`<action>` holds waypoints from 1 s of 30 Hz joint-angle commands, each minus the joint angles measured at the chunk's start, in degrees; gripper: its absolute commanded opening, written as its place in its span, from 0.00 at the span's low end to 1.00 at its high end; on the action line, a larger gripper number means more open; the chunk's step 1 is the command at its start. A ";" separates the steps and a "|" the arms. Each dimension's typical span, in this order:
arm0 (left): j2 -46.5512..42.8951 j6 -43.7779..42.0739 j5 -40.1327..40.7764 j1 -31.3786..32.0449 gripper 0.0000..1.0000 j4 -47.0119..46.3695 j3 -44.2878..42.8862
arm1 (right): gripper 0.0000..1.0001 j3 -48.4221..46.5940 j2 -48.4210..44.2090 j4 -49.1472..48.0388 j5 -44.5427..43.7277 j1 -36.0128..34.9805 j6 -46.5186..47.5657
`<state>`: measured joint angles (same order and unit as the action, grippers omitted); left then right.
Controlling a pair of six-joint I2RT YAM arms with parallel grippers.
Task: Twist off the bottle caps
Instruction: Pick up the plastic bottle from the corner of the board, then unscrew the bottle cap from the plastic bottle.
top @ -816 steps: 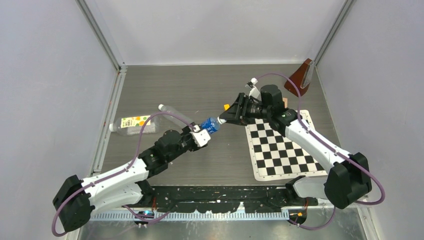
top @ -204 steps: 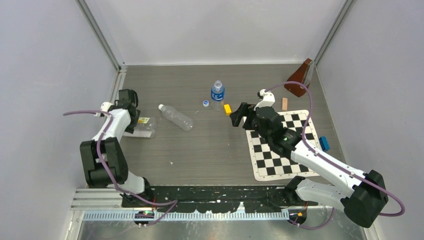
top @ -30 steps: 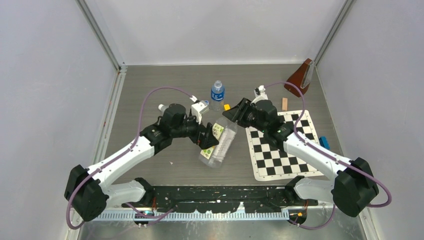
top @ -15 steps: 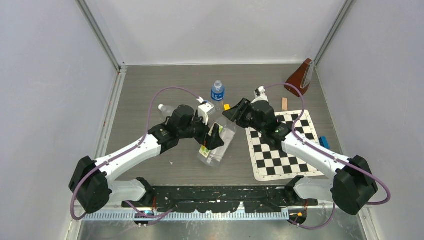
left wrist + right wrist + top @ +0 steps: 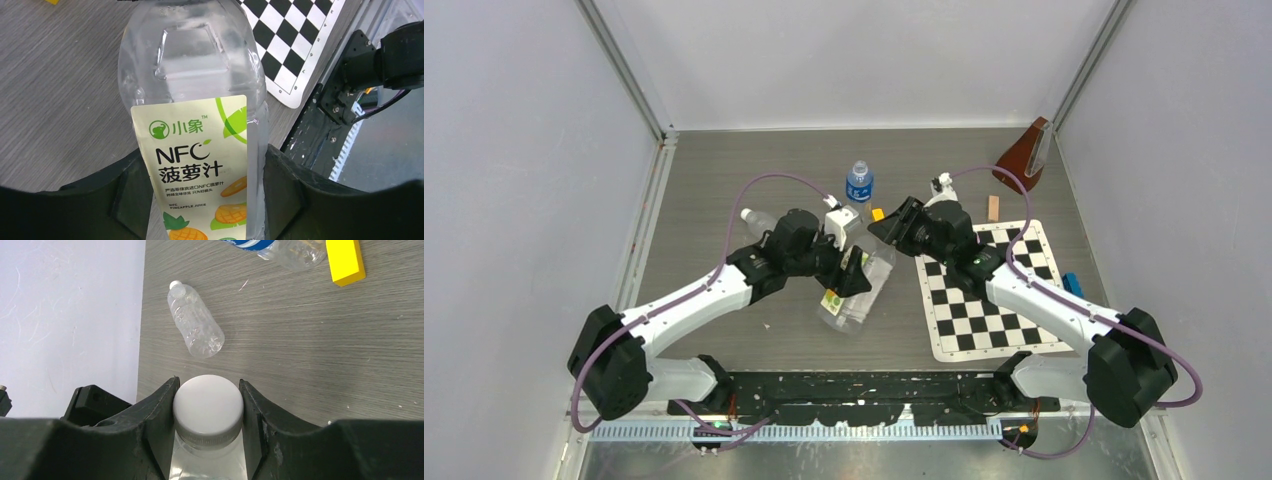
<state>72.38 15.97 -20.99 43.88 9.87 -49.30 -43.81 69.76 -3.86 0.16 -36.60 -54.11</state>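
A wide clear bottle (image 5: 854, 305) with a white-yellow-orange juice label (image 5: 200, 165) hangs tilted between the two arms, above the table. My left gripper (image 5: 202, 160) is shut on its labelled body, one finger against each side. My right gripper (image 5: 207, 385) is shut on its white cap (image 5: 208, 407), which still sits on the neck. In the top view the left gripper (image 5: 849, 275) and right gripper (image 5: 886, 228) face each other along the bottle. A slim unlabelled bottle (image 5: 196, 327) lies on the table with its white cap (image 5: 174, 285) on. A small blue-labelled bottle (image 5: 858, 183) stands upright at the back.
A yellow block (image 5: 877, 214) lies just beyond the right gripper. The checkerboard mat (image 5: 994, 300) lies at the right, with a blue block (image 5: 1072, 286) at its right edge and a small wooden block (image 5: 993, 207) behind it. A brown object (image 5: 1022, 155) stands in the back right corner.
My left gripper has slid a little along the juice bottle and closed on its body. The right gripper has stayed shut on the cap.
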 commanded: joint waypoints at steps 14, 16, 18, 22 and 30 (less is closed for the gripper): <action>-0.61 -14.93 2.40 0.07 0.00 13.98 -5.61 | 0.70 0.29 -4.53 -4.16 22.64 10.00 -1.68; -0.74 -16.47 1.20 0.07 0.00 15.26 -5.93 | 0.71 0.23 -4.55 -4.20 26.04 11.07 -1.00; -1.11 -18.95 -0.20 0.07 0.00 16.38 -6.10 | 0.71 -0.59 -3.65 -2.44 29.18 12.23 -0.81; -2.67 -22.91 -0.77 0.07 0.00 16.59 -5.02 | 0.68 -0.84 -1.65 -1.76 34.88 13.38 -0.82; -10.01 -32.18 0.34 0.13 0.00 11.30 1.82 | 0.66 -2.44 1.05 3.14 44.37 13.81 4.63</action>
<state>67.40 -9.30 -19.99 43.88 25.69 -50.19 -43.11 70.26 -2.55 37.43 -23.09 -53.28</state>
